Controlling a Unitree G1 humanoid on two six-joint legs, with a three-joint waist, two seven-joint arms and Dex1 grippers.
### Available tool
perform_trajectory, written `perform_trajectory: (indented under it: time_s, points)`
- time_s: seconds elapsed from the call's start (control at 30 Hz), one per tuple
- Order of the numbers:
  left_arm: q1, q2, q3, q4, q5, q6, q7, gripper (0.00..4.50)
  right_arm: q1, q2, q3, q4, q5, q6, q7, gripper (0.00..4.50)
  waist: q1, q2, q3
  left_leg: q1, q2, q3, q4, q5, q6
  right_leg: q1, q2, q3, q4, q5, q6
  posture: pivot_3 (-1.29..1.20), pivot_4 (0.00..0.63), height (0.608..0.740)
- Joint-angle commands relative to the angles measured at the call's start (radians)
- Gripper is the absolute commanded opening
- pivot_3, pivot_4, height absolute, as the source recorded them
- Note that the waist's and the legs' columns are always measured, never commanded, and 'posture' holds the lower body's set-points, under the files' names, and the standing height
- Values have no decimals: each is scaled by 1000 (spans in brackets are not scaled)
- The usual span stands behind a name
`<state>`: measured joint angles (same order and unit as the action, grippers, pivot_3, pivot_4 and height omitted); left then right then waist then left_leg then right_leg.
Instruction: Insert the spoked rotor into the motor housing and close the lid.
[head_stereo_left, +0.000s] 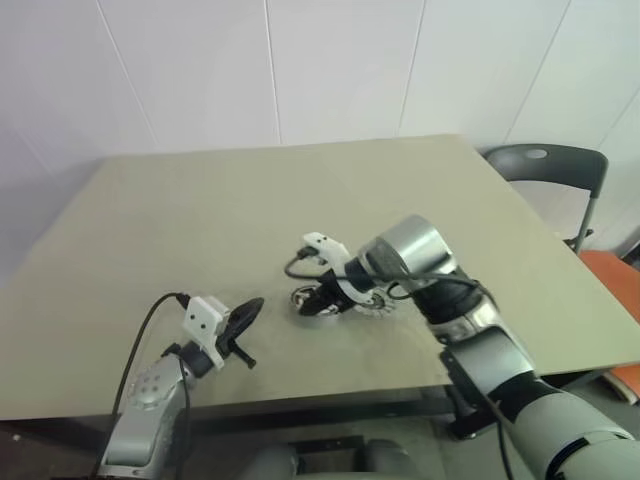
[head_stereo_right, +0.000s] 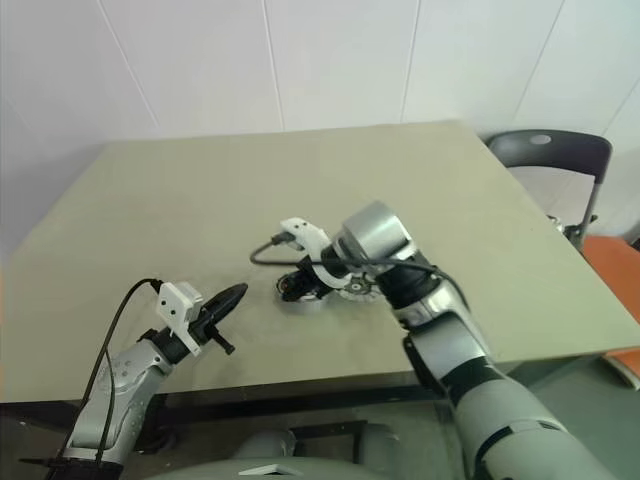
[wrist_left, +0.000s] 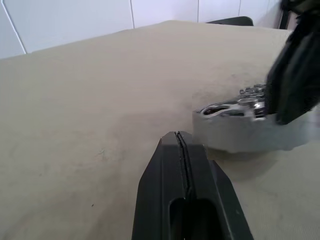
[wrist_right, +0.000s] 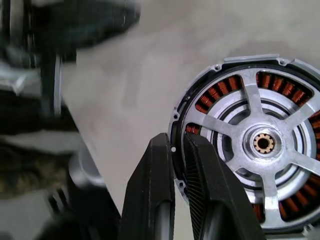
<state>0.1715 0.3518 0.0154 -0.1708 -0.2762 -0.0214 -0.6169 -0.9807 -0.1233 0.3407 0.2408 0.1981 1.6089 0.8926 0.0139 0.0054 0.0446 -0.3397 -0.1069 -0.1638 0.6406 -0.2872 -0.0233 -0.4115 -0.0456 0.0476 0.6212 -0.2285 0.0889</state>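
Note:
The motor housing (wrist_right: 220, 92) is a round ring with copper windings. The shiny spoked rotor (wrist_right: 252, 100) sits inside it. My right gripper (wrist_right: 178, 140) is shut on the housing's rim, one finger outside and one over the windings. In the eye views this gripper (head_stereo_left: 325, 293) points left and down at the table's middle front, with the housing (head_stereo_left: 308, 299) at its tips. I cannot tell whether the housing rests on the table. The lid (head_stereo_left: 378, 304), a disc with a ribbed rim, lies under my right wrist. My left gripper (head_stereo_left: 255, 308) is shut and empty, low at the housing's left.
The beige table (head_stereo_left: 200, 220) runs back to a white wall, with bare surface behind and left of the parts. A dark chair (head_stereo_left: 550, 165) stands past the back right corner. An orange object (head_stereo_left: 615, 270) sits off the right edge.

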Motion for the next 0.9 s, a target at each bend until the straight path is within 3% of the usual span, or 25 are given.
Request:
perform_trajectory:
  time_s: [0.03,0.17,0.3,0.43,0.53,0.6,0.67,0.73,0.87,0.9]
  points:
    - [-5,-2,7,-43,3,-13,14,0,-54,66,-88,92,5,-25,-106,66,-10,0,0,1,0,0,0,0,-1,0,0,0,1,0,0,0,0,740]
    - [-5,-2,6,-59,7,-4,26,0,-67,92,-109,149,32,-40,-155,66,-27,0,0,2,0,0,0,0,-2,0,0,0,4,-3,2,0,0,740]
    - [-4,7,18,-76,5,9,35,0,-43,34,-41,136,136,-2,-89,66,-32,1,0,2,0,0,2,1,-3,0,0,0,6,-4,2,0,0,740]
    - [-11,21,30,-71,5,13,35,0,-50,-57,36,104,259,6,-31,1338,-31,2,1,1,0,-1,2,2,-1,0,0,0,6,-4,1,0,0,740]
    - [-27,33,36,-59,-4,17,27,0,-89,-97,23,76,345,-14,41,2298,-32,4,2,-1,0,0,2,2,-1,-2,-1,0,5,-3,3,0,0,740]
    - [-37,40,39,-51,-9,19,19,0,-114,-110,14,69,348,-71,59,2298,-33,4,2,-2,0,0,2,2,-1,-4,0,0,6,-2,4,0,0,740]
    - [-59,50,35,-37,-9,19,7,0,-203,-77,-116,191,343,-188,35,2298,-35,5,3,-2,0,0,1,2,-1,-5,0,0,6,-2,4,0,0,740]
    - [-75,53,29,-32,-10,22,0,0,-251,-77,-167,270,289,-406,9,2298,-32,6,4,-3,0,0,1,2,-2,-7,0,0,7,-2,4,0,0,740]
    - [-94,48,17,-31,-10,28,-11,0,-231,-160,-76,376,55,-972,6,2298,-27,4,3,-2,0,0,1,2,-2,-4,0,-1,5,-2,4,0,0,740]
    - [-99,46,14,-30,-8,29,-14,0,-203,-203,-28,394,-24,-1136,21,2111,-26,4,3,-1,-1,0,0,2,-2,-2,-1,-1,3,-2,4,0,0,740]
